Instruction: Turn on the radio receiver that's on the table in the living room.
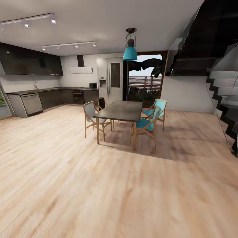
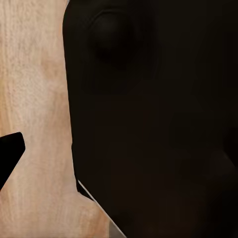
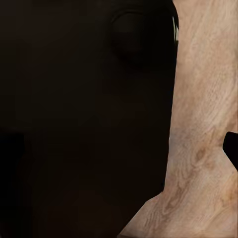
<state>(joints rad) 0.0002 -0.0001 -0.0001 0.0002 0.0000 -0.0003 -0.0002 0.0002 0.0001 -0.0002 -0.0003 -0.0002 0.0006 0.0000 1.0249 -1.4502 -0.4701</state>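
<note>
Grippers: we cannot tell their state; dark robot body (image 2: 153, 124) blocks both wrist views. We see wood floor (image 1: 99, 185), and dining table (image 1: 119, 110) with chairs (image 1: 148, 123) at 12 o'clock.

Bare wood floor (image 1: 99, 191) is lying open ahead; a dark dining table (image 1: 120, 110) (chairs (image 1: 149, 124) crowding it) is blocking the middle.

Bright, even daylight from the glass door (image 1: 145, 79); soft chair shadows on the floor (image 1: 99, 185); wrist views mostly black.
</note>
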